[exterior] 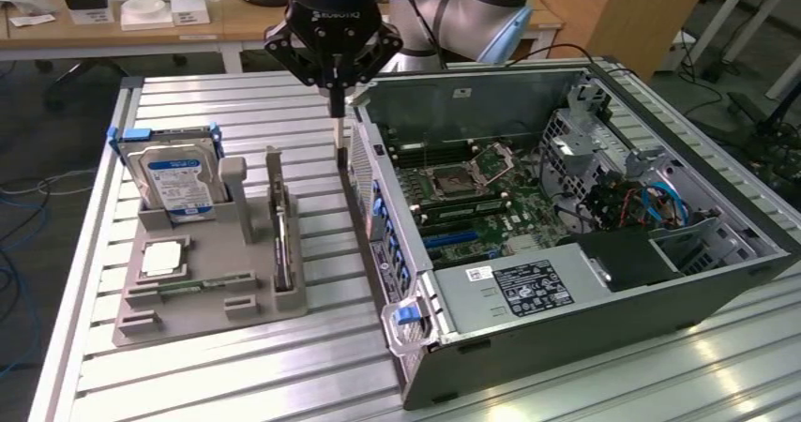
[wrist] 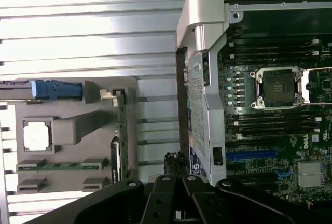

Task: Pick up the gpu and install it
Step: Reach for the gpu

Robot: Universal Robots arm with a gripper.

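Nearest, the moulded grey plastic parts tray (exterior: pixel 188 324) sat on the slatted aluminium table (exterior: pixel 225 384). Its slots held some parts upright, probably so each could be gripped from above. The gpu (exterior: pixel 280 244), a thin dark circuit card with a grey metal bracket end, stood on edge in the tray's long slot. Near it lay the open black computer case (exterior: pixel 601 319), on its side with the motherboard facing up, presumably so the card could be pushed in from above. Farther back, the black gripper (exterior: pixel 337 113) hung straight down over the gap between tray and case. Its jaws were pressed together with nothing visibly between them, clear of the card. The silver-jointed arm (exterior: pixel 489 0) rose behind it.
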